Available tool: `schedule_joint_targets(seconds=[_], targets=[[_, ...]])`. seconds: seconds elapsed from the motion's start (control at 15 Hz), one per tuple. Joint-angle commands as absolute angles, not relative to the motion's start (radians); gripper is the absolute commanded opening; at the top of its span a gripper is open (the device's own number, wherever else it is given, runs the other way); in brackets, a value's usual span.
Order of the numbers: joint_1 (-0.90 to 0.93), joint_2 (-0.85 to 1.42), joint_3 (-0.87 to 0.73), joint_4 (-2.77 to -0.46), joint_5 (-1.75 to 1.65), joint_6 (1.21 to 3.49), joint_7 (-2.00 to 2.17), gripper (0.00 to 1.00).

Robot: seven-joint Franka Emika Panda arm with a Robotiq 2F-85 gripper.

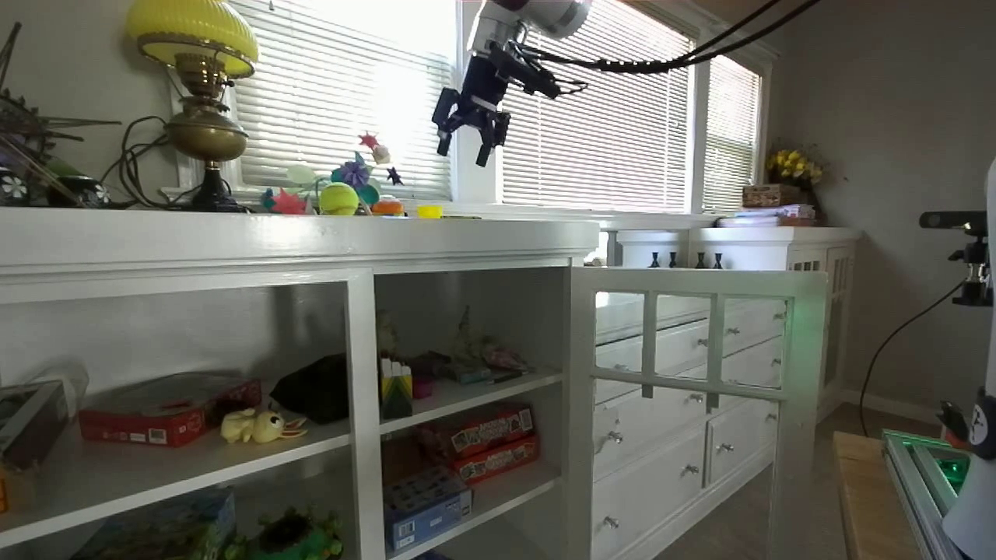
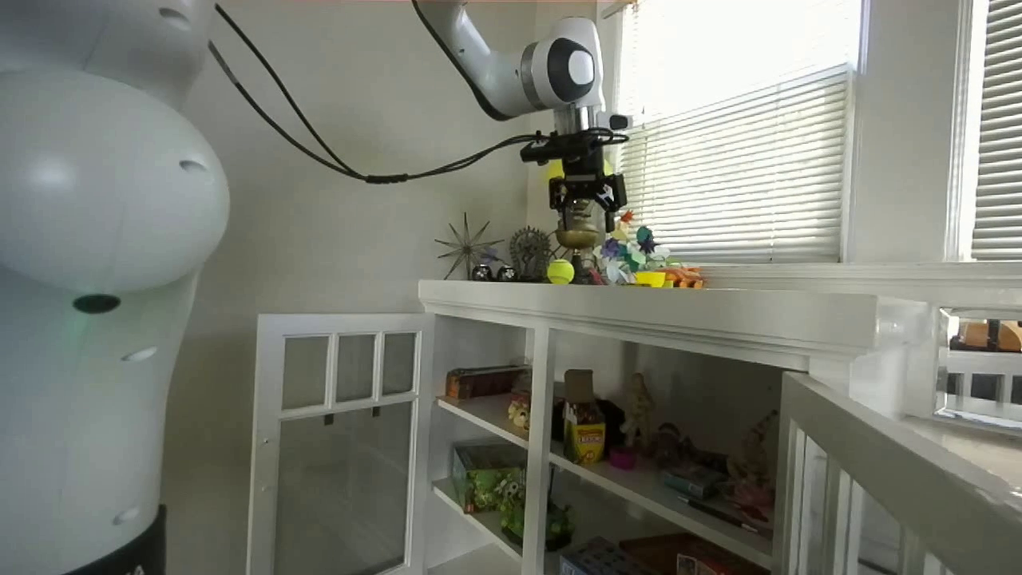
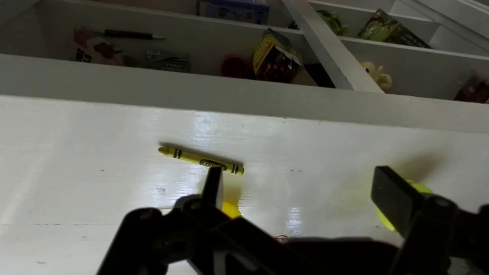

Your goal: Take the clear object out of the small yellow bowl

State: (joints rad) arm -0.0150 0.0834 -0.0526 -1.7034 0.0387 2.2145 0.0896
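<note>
The small yellow bowl (image 1: pixel 429 211) stands on the white cabinet top. It also shows in an exterior view (image 2: pixel 651 279) beside orange things. In the wrist view only a piece of the bowl (image 3: pixel 231 209) shows, behind the left-hand finger. The clear object cannot be made out in any view; the bowl's inside is hidden. My gripper (image 1: pixel 463 154) is open and empty, well above the cabinet top, pointing down. It also shows in an exterior view (image 2: pixel 588 226). In the wrist view its fingers (image 3: pixel 300 179) are wide apart with only white surface between them.
A yellow crayon (image 3: pixel 200 160) lies near the cabinet top's front edge. A tennis ball (image 1: pixel 338 199), pinwheel flowers (image 1: pixel 354 173), an orange thing (image 1: pixel 387 207) and a tall lamp (image 1: pixel 206 132) stand on the top. Window blinds are behind. Open cabinet doors (image 1: pixel 692 381) stick out below.
</note>
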Motion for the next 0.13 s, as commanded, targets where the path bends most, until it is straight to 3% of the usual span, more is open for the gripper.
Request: schedule_joint_targets(seconds=[0.0,0.07], targets=[[-0.022,0.084,-0.046,-1.699,0.038,2.211,0.09,1.0],[-0.022,0.085,-0.046,-1.699,0.038,2.211,0.09,1.0]])
